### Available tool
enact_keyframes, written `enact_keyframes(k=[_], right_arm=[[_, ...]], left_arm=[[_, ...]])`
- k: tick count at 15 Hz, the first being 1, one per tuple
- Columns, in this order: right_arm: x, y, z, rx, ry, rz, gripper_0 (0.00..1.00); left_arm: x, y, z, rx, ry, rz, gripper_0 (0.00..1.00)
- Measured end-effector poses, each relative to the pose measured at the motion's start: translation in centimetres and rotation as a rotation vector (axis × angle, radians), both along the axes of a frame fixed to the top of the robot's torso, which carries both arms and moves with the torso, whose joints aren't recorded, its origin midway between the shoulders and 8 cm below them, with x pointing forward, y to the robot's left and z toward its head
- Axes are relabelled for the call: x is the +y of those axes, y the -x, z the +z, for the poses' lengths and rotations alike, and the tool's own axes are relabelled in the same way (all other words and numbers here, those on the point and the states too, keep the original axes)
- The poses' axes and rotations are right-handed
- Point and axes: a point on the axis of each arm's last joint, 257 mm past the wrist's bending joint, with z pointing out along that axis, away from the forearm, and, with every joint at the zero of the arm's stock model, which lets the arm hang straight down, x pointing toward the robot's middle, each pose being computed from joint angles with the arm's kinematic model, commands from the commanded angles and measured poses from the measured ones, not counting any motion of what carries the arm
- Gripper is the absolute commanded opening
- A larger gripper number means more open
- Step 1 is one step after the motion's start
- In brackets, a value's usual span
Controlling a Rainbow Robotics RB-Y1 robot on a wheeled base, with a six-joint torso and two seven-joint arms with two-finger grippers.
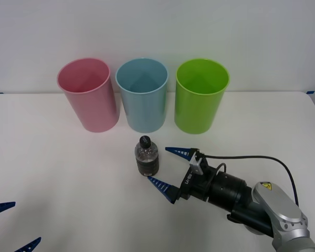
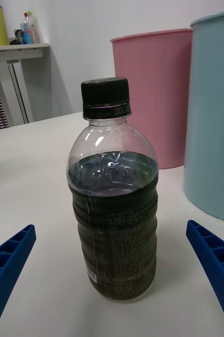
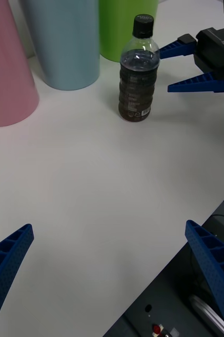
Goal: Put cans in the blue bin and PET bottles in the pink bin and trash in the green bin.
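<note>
Right claw (image 1: 170,170) gapes beside upright bottle (image 1: 146,156) holding seemingly dark liquid.

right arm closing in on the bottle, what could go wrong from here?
1. The right tool, open, sits low beside the small clear plastic bottle with black cap; one fingertip may nudge the upright bottle over before both close.
2. The round light blue plastic bin stands just behind the bottle; a push could drive it into that bin.
3. The round pink plastic bin is beyond the blue one, so the carry could clip a rim.
</note>
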Motion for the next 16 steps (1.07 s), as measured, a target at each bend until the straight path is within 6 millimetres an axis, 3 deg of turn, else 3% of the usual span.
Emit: enact_keyframes(k=[11,16], right_arm=[[2.3,-1.0,-0.2,0.005,0.016,-0.032,1.0],[2.9,-1.6,-1.2,0.038,0.011,-0.039,1.0]], left_arm=[[0.0,0.0,0.0,0.0,0.0,0.0,1.0],[0.0,0.0,0.0,0.0,0.0,0.0,1.0]])
